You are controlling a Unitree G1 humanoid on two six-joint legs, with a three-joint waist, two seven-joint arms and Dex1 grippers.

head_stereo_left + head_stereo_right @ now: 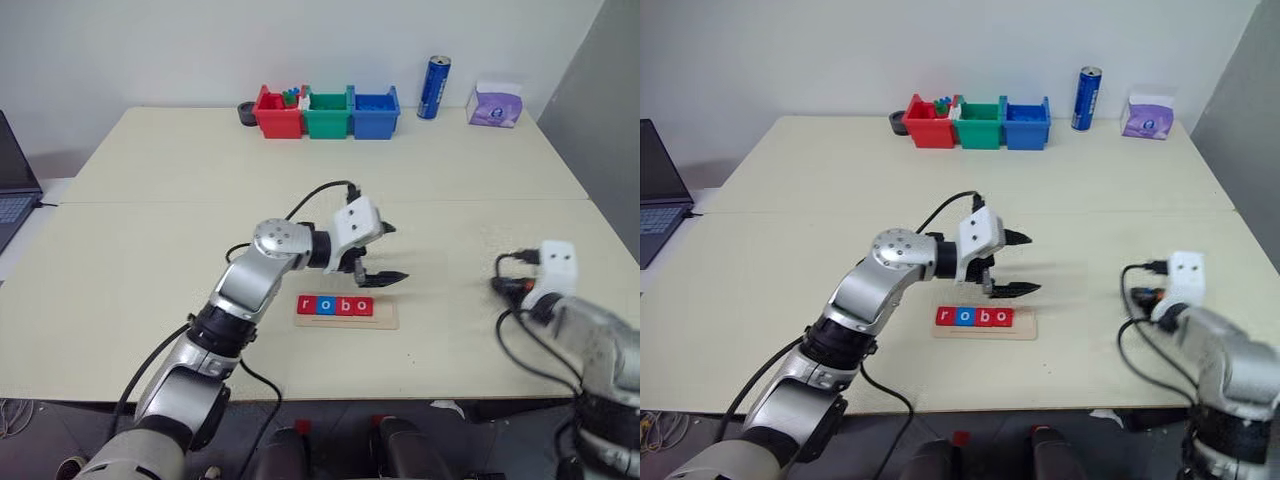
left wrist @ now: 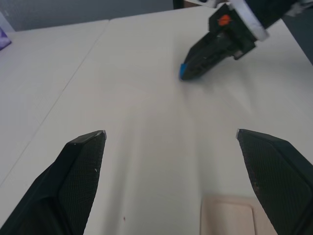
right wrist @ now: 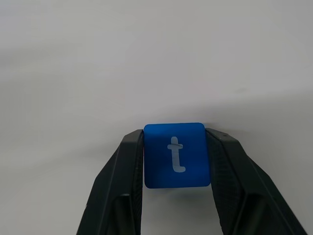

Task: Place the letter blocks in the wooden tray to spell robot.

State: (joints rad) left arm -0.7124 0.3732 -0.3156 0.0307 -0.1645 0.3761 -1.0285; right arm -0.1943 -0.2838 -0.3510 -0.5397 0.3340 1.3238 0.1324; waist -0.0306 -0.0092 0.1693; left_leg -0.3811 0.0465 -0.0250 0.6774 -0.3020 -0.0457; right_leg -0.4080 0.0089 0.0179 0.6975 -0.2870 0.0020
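**Last letter in the pinch, one slot left**

On the worktop (image 1: 150, 250), the wooden tray (image 1: 385, 318) carries r, o, b, o with its right end bare. The left end effector (image 1: 385, 255) hovers spread wide just above that tray and could block the way in. Well off to the right, the right end effector (image 3: 177, 161) pinches the blue t block (image 3: 177, 154) by its side edges; a slight twist could seat it crooked.

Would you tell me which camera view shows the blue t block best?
The right wrist view: the t block sits close up between the right gripper's fingers, its white letter readable. The left wrist view shows a blue edge at that gripper's tip. In the eye views I cannot make it out.
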